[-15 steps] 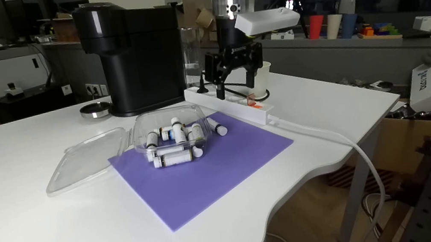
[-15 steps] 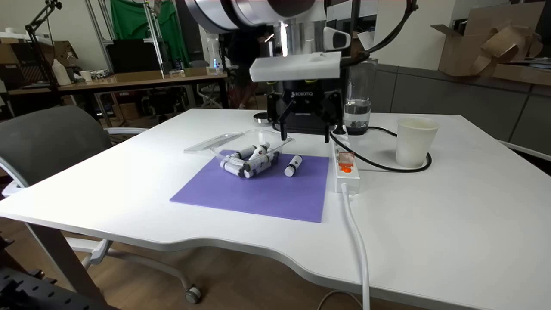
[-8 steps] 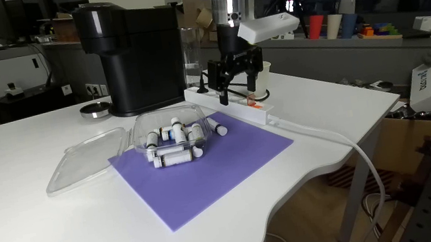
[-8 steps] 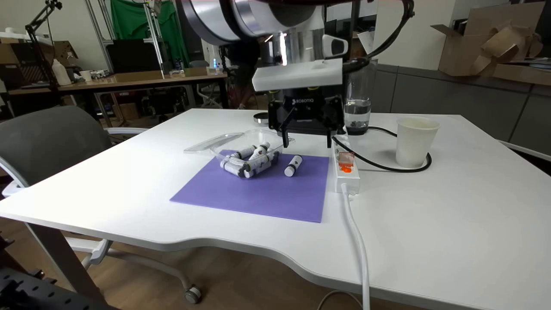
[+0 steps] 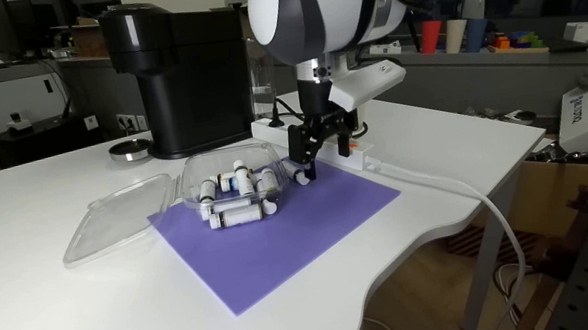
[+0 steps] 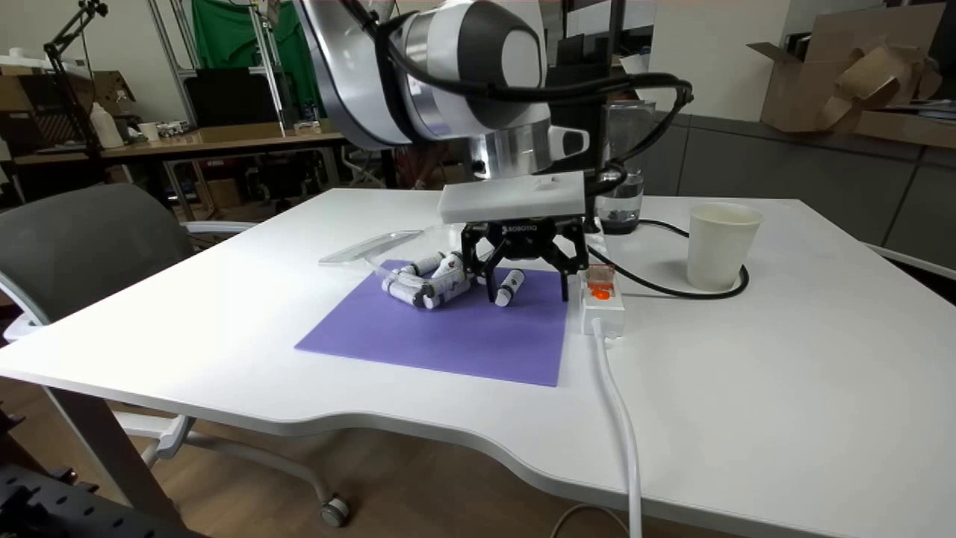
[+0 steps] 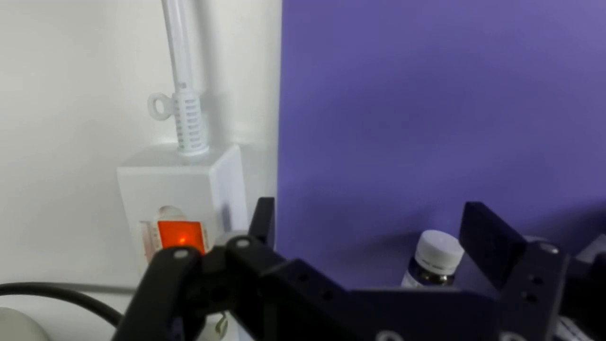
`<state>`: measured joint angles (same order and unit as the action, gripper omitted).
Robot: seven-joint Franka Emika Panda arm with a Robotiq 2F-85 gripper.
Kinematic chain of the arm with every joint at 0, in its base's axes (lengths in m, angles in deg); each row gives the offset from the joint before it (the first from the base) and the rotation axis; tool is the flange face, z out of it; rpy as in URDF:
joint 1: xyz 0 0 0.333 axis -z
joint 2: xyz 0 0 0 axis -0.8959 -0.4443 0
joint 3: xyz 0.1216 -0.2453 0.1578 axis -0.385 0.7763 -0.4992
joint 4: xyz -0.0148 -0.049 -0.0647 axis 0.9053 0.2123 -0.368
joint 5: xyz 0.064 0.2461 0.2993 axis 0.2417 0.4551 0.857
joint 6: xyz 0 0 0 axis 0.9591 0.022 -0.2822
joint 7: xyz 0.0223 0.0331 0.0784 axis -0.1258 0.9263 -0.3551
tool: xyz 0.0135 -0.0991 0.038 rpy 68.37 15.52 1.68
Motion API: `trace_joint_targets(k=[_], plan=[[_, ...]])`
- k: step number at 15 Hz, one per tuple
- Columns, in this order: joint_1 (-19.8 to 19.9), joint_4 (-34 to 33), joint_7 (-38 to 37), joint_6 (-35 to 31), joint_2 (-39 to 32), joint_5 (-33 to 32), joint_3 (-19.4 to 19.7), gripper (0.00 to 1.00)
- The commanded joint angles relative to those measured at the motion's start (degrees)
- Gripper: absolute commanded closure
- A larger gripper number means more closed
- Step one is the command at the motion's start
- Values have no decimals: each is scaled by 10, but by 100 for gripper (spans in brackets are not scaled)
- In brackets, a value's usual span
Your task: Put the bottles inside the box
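1 loose bottle (image 6: pixel 510 287) lies on its side on the purple mat (image 6: pixel 463 351), its white cap (image 6: pixel 503 299) toward 7 o'clock in an exterior view. The pincer (image 6: pixel 528 293) stands over it with 2 black fingers (image 7: pixel 487 237) spread wide, the bottle between them and nearer 1 of them; whether that finger touches it, I cannot tell. In the wrist view the cap shows toward 4 o'clock, a short cylinder above a dark, glossy neck and the edge of a white label, with the rest hidden by the pincer.

At 9 o'clock from it in both exterior views sits the box (image 5: pixel 211 161), thin clear plastic with rounded corners; a jumble of other bottles (image 5: pixel 243 180) shows through its walls. In an exterior view its clear lid (image 5: pixel 120 222) lies folded back toward 9 o'clock.

At 3 o'clock, beside the flat, matte mat, is a white power strip (image 6: pixel 603 317) with an orange switch (image 7: pixel 180 234); farther out, a pale tapered cup (image 6: pixel 721 246). They rest on a smooth white table (image 6: pixel 224 336). In an exterior view a black machine (image 5: pixel 191 75) rises near 12 o'clock from the box, a shallow metal dish (image 5: pixel 130 149) at 10. Beyond stand a gray chair (image 6: pixel 89 246) and a torn carton (image 6: pixel 803 93).
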<state>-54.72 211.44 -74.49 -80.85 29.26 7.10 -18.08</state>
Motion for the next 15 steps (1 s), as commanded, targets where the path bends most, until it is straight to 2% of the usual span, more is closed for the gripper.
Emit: trace_joint_targets(k=[1,11,12,14,15], plan=[[-4,-17,-15,-15,-19,-11,-8,0],[9,-36,-11,-41,-33,-2,-33,0],[10,-39,-11,-39,-35,-1,-34,21],[11,-45,-12,-36,-41,-1,-34,31],[11,-47,-12,-36,-41,-1,-33,40]])
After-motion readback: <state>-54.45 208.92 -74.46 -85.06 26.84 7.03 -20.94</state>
